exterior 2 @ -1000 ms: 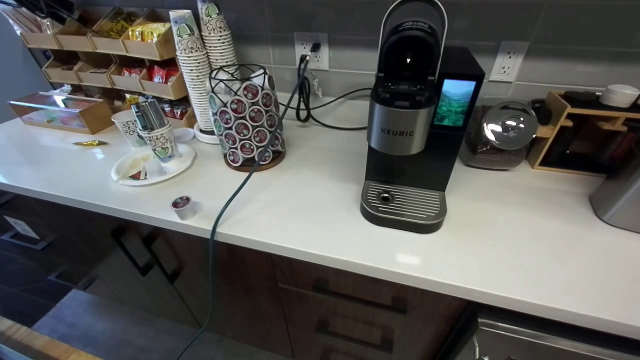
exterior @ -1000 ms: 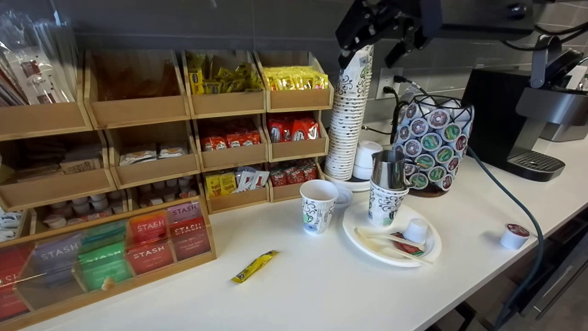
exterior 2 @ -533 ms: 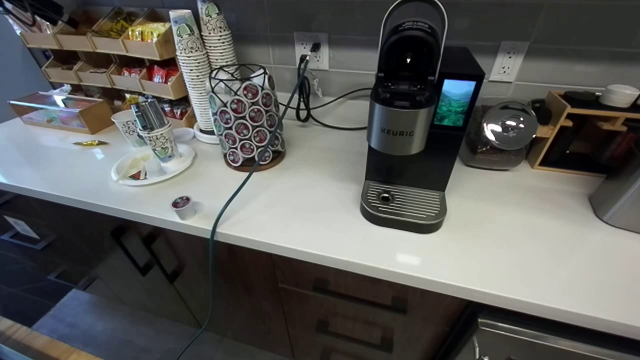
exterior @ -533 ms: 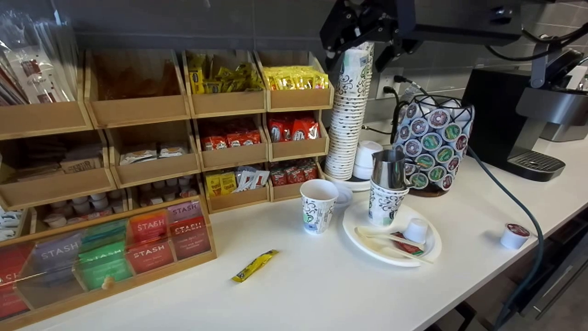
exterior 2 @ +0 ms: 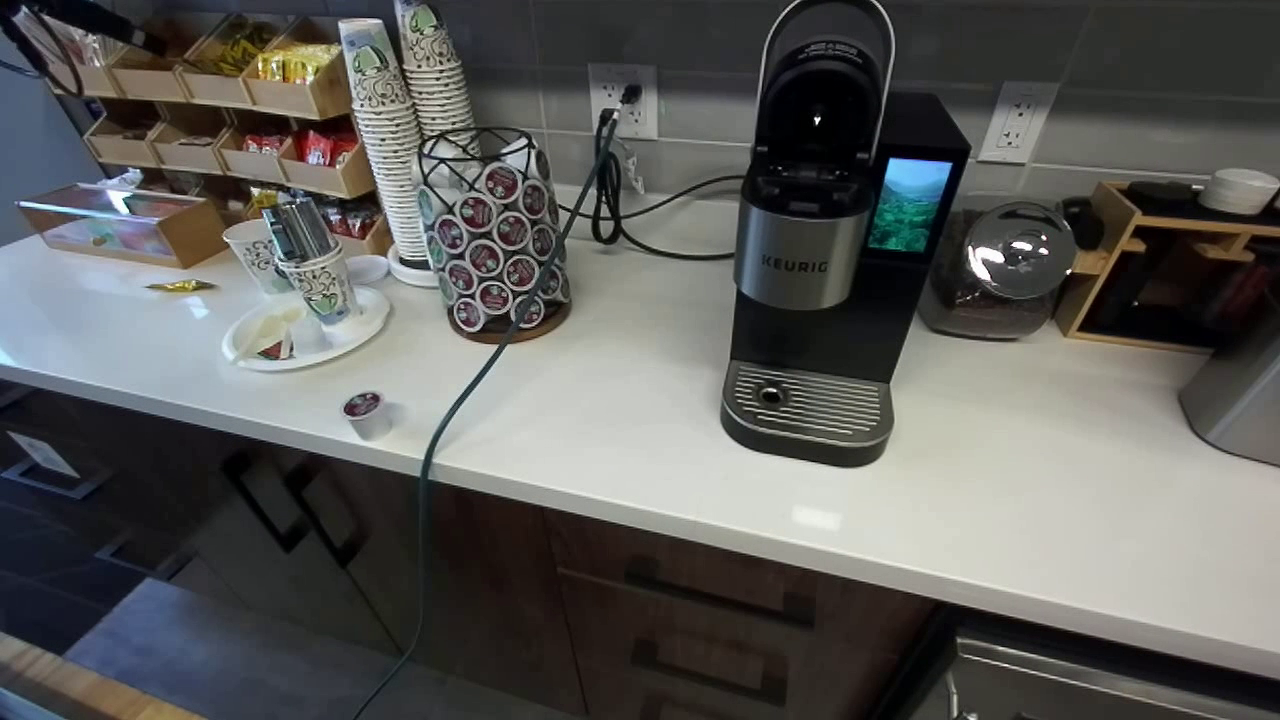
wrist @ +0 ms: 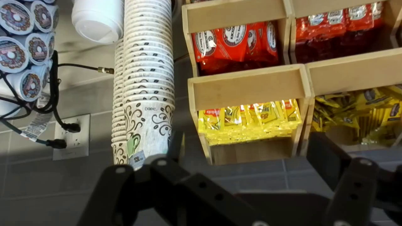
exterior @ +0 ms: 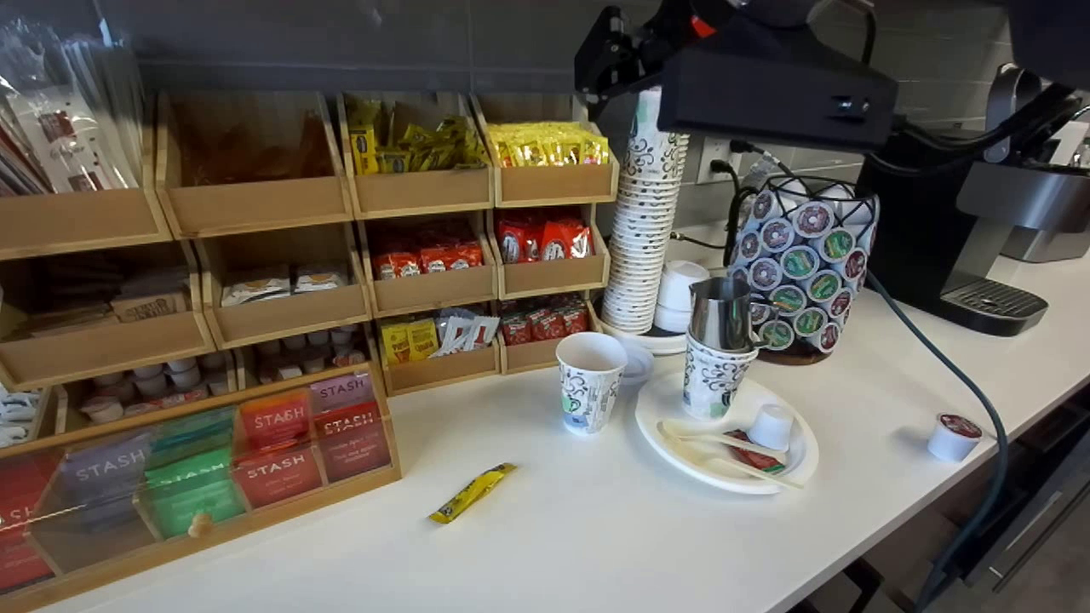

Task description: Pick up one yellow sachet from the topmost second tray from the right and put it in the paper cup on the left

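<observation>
Step in hand: the reach, we are judging.
Gripper [wrist: 250, 147]: standing spread, pinching nothing that we are seeing.
Next move: we are expecting a shift across to the tray [exterior: 421, 189], top row, second from right, then a fine pinch on one of the yellow sachets [exterior: 434, 146].
Their look: slim, dull olive-yellow, dark-printed, lying jumbled in that tray.
Loose yellow stick [exterior: 474, 492]: lying on the counter [exterior: 545, 545], apart from the paper cup [exterior: 589, 396].

The white countertop [exterior 2: 620, 420] shows a bright light reflection [exterior 2: 816, 518]. A gray tiled wall [exterior 2: 700, 120] rises behind the countertop, with two outlets [exterior 2: 1017, 122] mounted above it. Dark cabinets [exterior 2: 485, 580] stand below it.
</observation>
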